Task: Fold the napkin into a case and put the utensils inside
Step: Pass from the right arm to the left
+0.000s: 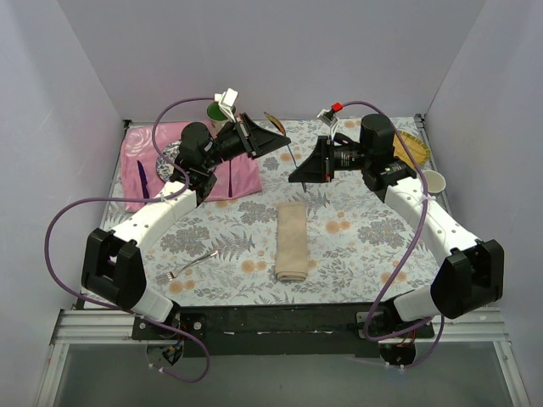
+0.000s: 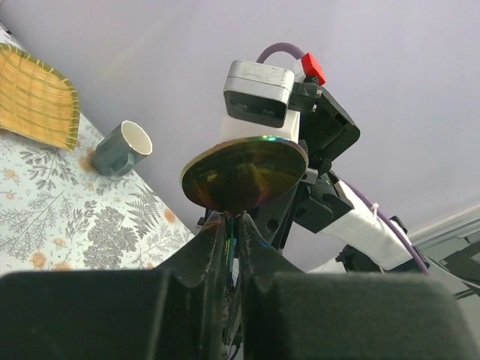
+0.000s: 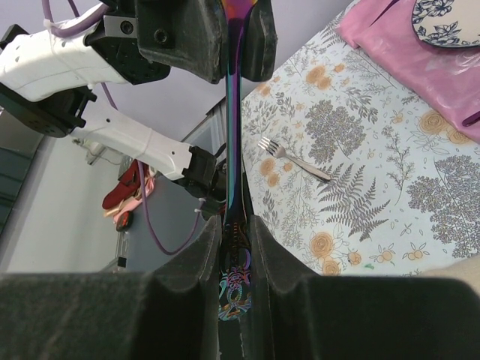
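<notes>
With my left gripper (image 2: 234, 225) and right gripper (image 3: 234, 225) both pinching the spoon (image 2: 244, 176) in mid-air beyond the folded napkin (image 1: 291, 242), I fear a mistimed release could twist or drop it.

the slim metal spoon (image 2: 244, 176) is polished and mirror-glossy, with an iridescent gold-green bowl and a purple-blue handle finely engraved at its end. the left gripper (image 2: 234, 240) and right gripper (image 3: 234, 225) have black pads (image 2: 337, 315), matt and faintly grainy. the folded beige-tan cloth napkin (image 1: 292, 242) is soft, matt weave. the small silver fork (image 3: 296, 159) is smooth, bright metal. the pink cloth mat (image 3: 420, 67) is matt and gently creased. the yellow woven tray (image 2: 34, 97) is ribbed straw. the grey mug (image 2: 120, 148) is smooth with a slight sheen.
</notes>
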### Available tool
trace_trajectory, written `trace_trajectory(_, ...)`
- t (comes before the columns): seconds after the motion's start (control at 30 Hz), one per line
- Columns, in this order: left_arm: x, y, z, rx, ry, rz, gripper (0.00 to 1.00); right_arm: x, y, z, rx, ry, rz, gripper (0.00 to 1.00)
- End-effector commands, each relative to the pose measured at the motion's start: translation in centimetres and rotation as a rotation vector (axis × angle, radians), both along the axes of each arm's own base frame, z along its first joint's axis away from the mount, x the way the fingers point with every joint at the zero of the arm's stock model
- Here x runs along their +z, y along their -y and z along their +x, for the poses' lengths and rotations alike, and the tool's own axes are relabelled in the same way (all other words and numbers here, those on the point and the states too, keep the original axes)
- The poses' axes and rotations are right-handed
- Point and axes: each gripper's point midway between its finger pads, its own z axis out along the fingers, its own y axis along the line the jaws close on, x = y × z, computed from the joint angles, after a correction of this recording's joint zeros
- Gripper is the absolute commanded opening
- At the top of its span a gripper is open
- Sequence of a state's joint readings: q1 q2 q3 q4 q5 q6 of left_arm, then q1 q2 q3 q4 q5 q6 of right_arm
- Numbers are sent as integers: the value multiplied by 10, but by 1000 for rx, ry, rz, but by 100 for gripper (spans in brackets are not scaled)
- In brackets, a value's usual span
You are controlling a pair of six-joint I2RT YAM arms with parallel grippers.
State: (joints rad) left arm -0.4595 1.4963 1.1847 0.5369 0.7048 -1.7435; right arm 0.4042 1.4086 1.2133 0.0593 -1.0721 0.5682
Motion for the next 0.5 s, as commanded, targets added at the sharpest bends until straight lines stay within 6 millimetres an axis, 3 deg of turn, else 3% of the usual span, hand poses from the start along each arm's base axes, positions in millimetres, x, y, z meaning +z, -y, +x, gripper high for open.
trace_trajectory(0.0, 22, -2, -8, -11, 52, -18, 0, 12, 1, -10, 31, 59, 25, 1)
trace_trajectory(0.1, 19, -3, -7, 5, 49, -6, 0, 9, 1, -6, 7, 54, 12, 2)
trace_trajectory(0.13, 19, -4, -6, 9, 53, -3, 0, 7, 1, -5, 0, 52, 8, 13)
trace_trajectory(0.17, 16, -4, -5, 16, 54, 13, 0, 7, 1, -4, -8, 56, 4, 34)
trace_trajectory(0.27, 7, -5, 2, 58, 29, 50, 0, 3, 3, 2, -40, 51, -11, 67)
trace_trajectory(0.37, -9, -8, 16, 131, 13, 126, 0, 0, 12, 12, -80, 58, -25, 91)
trace_trajectory(0.47, -34, -11, 33, 240, -39, 241, 0, -5, 27, 25, -146, 40, -55, 96)
